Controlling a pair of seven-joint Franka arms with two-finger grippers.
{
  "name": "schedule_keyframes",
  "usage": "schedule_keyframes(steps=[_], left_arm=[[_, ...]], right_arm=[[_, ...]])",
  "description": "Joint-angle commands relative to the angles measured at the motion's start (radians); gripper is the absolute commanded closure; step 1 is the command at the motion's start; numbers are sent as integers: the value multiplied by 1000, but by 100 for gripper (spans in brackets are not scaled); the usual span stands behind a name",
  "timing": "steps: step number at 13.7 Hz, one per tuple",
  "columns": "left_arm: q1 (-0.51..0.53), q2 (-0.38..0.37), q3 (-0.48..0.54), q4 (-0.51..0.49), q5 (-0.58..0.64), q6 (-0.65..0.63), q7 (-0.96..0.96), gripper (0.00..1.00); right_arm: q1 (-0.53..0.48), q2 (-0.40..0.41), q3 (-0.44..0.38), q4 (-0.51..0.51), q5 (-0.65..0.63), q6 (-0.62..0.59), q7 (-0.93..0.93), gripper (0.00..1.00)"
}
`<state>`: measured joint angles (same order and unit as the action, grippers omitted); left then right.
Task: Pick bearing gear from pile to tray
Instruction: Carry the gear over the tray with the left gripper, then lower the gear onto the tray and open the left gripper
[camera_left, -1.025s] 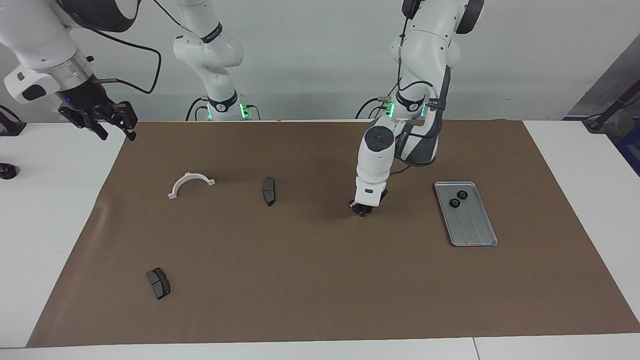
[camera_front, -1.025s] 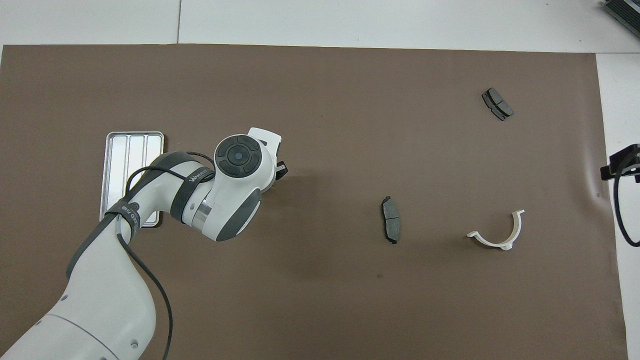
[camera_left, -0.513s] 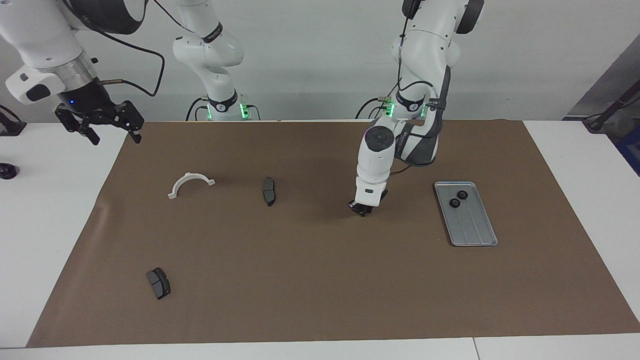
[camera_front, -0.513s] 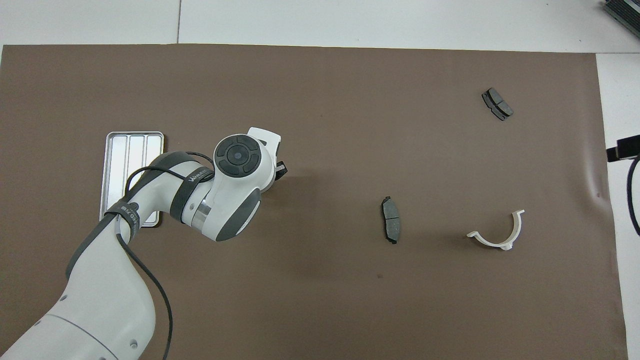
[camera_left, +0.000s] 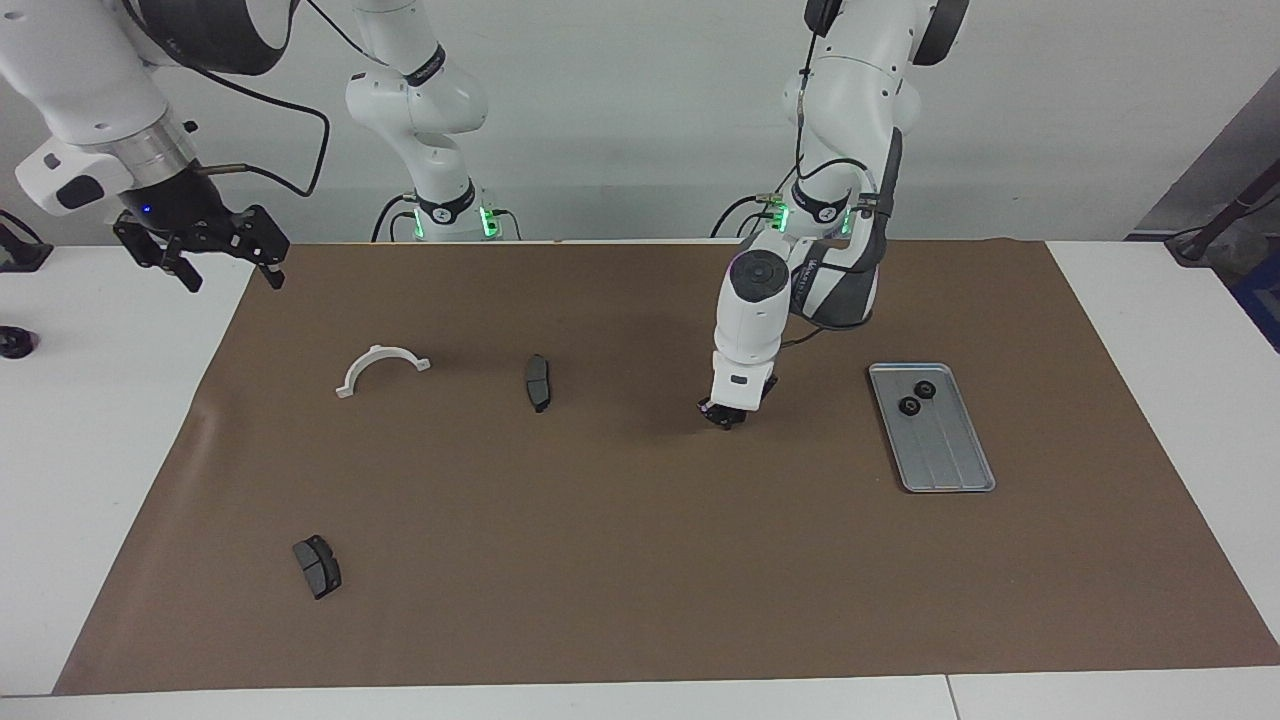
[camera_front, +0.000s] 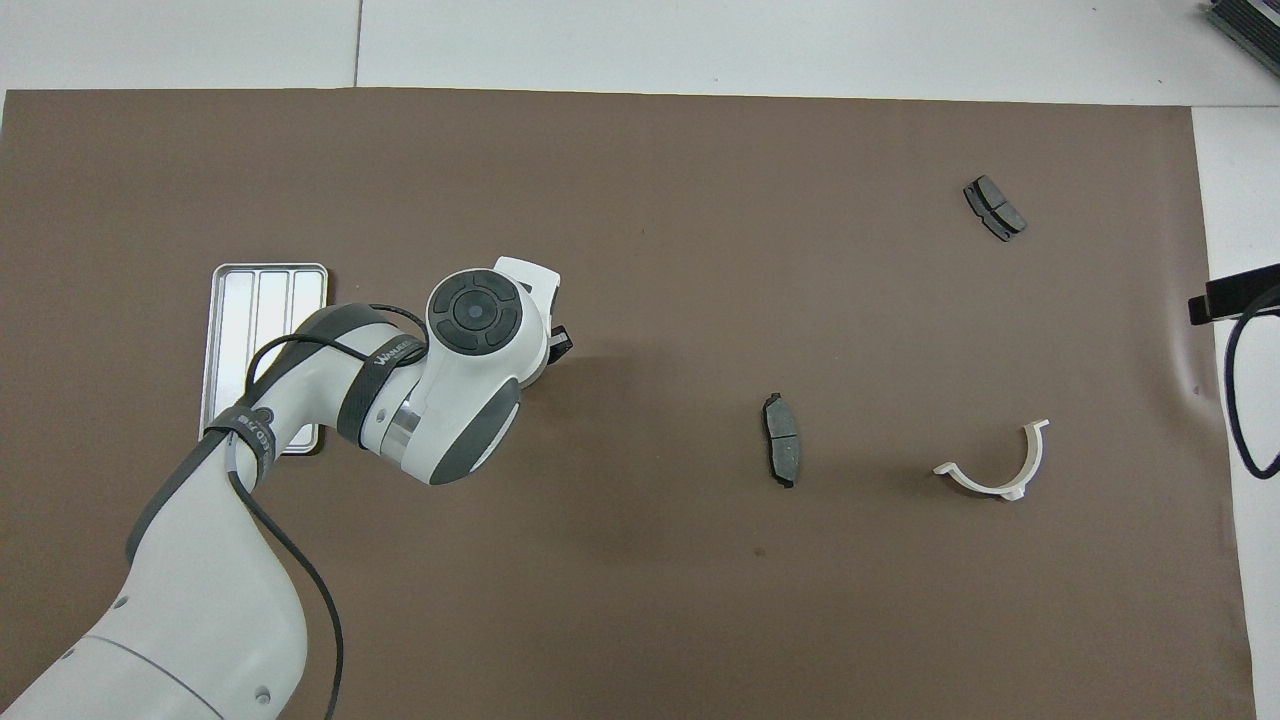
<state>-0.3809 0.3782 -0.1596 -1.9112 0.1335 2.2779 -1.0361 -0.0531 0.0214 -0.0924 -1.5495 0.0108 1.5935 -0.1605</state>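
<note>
2 black rings (camera_left: 917, 397) lie in silver tray (camera_left: 950, 465), robots' end.

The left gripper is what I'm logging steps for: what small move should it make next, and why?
Probably a lift straight up, then a carry toward the tray. The left gripper is down at the brown mat between a brake pad and the tray, with something dark at its tip; whether that is a ring cannot be told. Two black rings already lie in the tray. The right gripper waits.
</note>
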Motion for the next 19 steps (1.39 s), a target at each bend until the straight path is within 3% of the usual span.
schedule_keyframes(steps=[1, 5, 7, 9, 14, 19], left_arm=[[4, -33, 2, -29, -12, -15, 13, 100], [77, -128, 0, -19, -12, -101, 161, 100], [161, -192, 2, -12, -34, -164, 307, 100], [282, -208, 3, 20, -43, -213, 477, 100], [510, -174, 8, -26, -43, -68, 773, 100], [514, -110, 9, -118, -43, 89, 798, 100]], right_arm=[[4, -15, -3, -21, 2, 9, -22, 0], [4, -14, -3, -21, 2, 9, -22, 0], [4, -14, -1, -23, 2, 9, -22, 0], [4, -14, -3, -23, 2, 9, -21, 0], [4, -14, -3, -23, 2, 9, -21, 0], [4, -14, -3, -23, 2, 9, -22, 0]])
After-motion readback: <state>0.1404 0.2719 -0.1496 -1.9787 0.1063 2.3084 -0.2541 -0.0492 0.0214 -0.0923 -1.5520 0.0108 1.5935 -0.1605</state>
